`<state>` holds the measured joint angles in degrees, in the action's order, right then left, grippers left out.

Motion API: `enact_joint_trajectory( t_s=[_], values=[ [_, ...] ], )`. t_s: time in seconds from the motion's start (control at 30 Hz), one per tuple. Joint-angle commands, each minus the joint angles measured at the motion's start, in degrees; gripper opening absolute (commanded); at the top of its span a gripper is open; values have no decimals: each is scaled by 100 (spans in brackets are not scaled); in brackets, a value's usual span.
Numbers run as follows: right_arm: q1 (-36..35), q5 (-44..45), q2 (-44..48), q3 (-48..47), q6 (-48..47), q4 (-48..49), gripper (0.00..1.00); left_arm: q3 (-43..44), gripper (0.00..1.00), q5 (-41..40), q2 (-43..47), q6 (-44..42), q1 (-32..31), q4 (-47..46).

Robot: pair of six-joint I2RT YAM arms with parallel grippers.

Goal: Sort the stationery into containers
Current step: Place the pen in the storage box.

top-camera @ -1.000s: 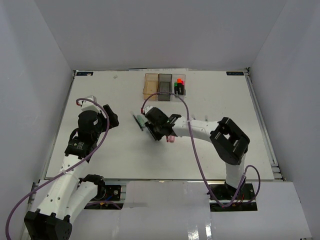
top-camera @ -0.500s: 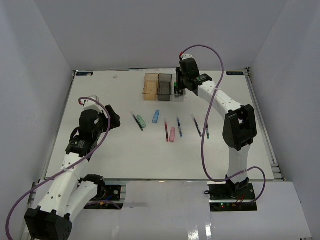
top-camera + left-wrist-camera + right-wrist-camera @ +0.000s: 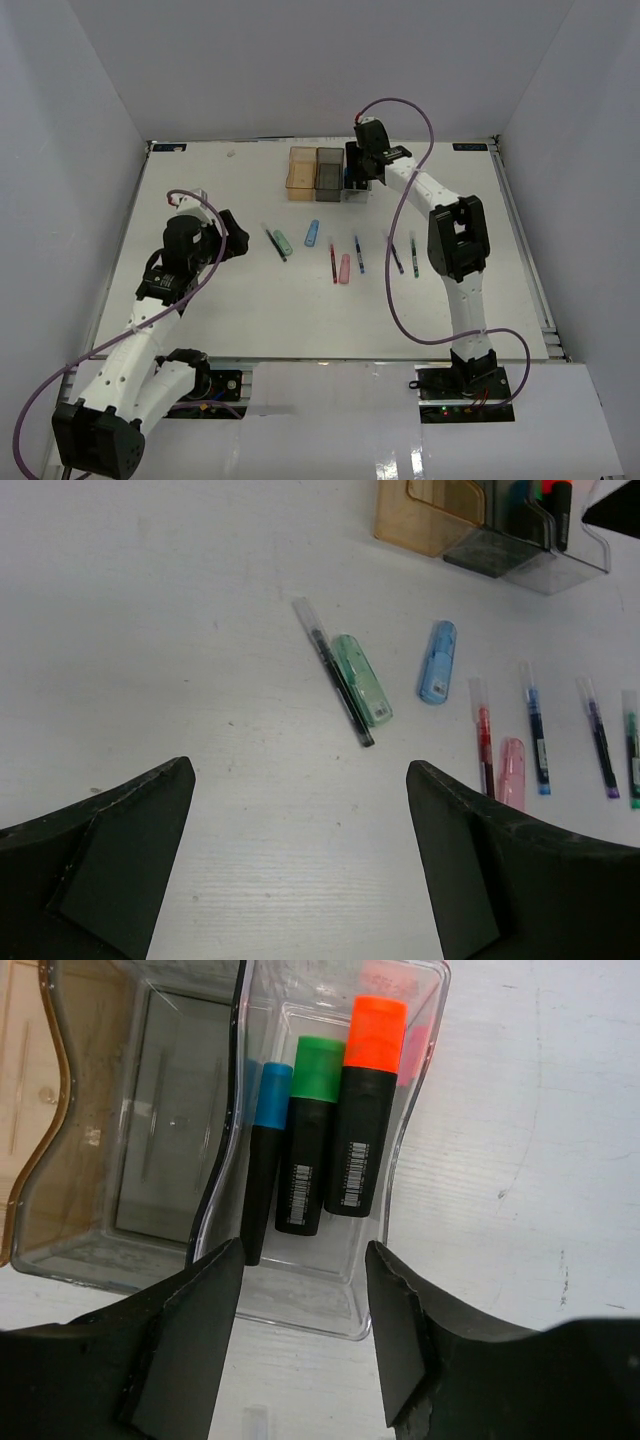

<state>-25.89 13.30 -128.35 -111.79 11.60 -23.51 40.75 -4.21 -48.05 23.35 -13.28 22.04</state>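
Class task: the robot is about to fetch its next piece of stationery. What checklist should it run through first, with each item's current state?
1. Right gripper empty, jaws open: ok.
2. Left gripper empty, jaws open: ok.
3. Three stubby black highlighters lying fully inside the clear plastic bin: ok.
4. Smoky grey plastic bin has room: ok, it looks empty.
5. Mint-green highlighter separate from the thin black pen: not ok, they lie side by side and appear to touch.
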Motion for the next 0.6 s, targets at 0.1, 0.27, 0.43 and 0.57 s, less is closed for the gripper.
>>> enact_joint_trajectory(
  t_s=[0.1, 0.27, 0.43, 0.57],
  values=[
    [31, -56, 1486, 419, -175, 101, 60, 107, 98, 1378, -415, 142, 9, -201],
    [31, -222, 3744, 2772, -167, 592, 60, 503, 98, 1073, -1073, 722, -192, 115],
    [31, -486, 6152, 4777, -35, 1137, 74, 943, 98, 265, -1829, 1171, -596, 353],
    [31, -627, 7516, 6139, 27, 1278, 84, 1207, 98, -176, -2611, 1487, -755, 459]
  ],
)
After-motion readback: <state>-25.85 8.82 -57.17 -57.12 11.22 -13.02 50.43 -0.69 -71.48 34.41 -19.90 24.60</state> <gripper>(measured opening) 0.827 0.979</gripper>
